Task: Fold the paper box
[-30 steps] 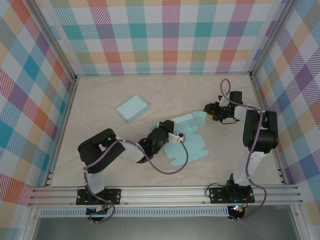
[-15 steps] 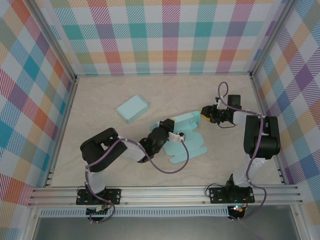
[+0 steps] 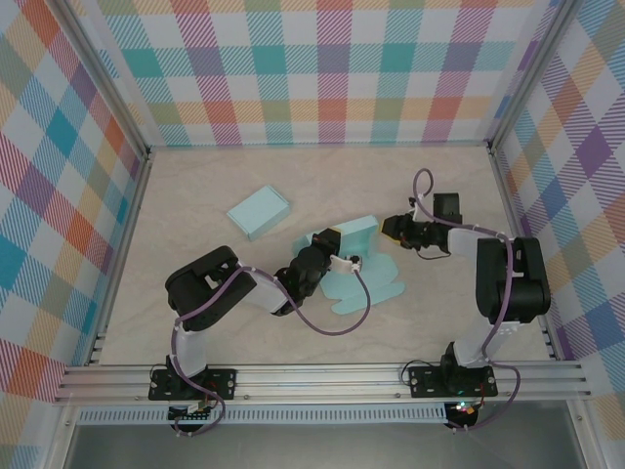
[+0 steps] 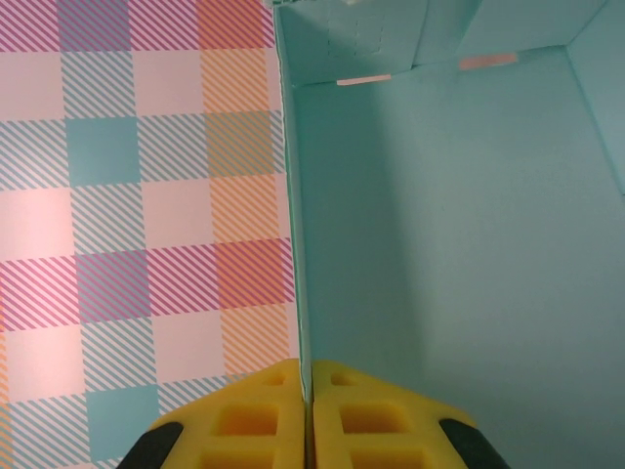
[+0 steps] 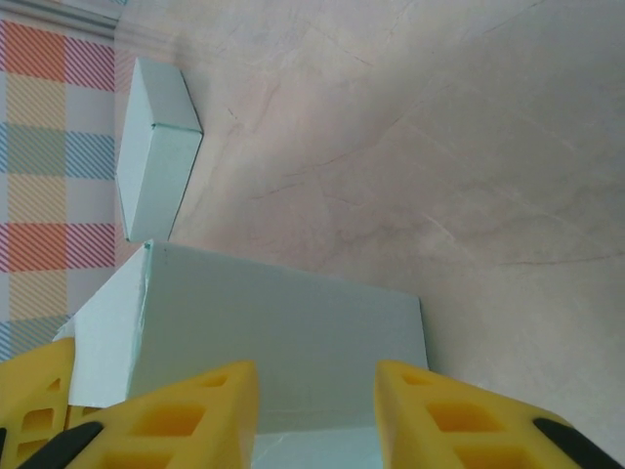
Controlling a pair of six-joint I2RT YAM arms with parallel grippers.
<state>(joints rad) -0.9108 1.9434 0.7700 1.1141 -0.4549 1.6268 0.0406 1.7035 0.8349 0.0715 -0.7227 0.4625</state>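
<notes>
Left gripper (image 3: 327, 244) is in the middle of the desk (image 3: 195, 186), and the left wrist camera makes it clear: the yellow pads (image 4: 254, 415) are pressed together on the thin edge of an upright wall of the paper box (image 4: 439, 244), with the paper pinched right in the seam between them. The pale teal paper box (image 3: 356, 233) sits around the centre of the desk, half formed. One wall stands up at the far side while its loose flaps (image 3: 376, 288) lie flat on the near side. The right gripper (image 3: 389, 230) comes in from the right, just beside the raised end of that wall. On the right wrist camera its two yellow fingers (image 5: 186, 405) stand apart with nothing pinched, and the broad face of the box wall (image 5: 283, 322) shows straight ahead across the gap. Whether the fingertips touch that face, I cannot tell. A second closed teal box (image 3: 259, 212) rests further back and to the left, well apart from both arms, in front of the plaid walls (image 3: 322, 68).
</notes>
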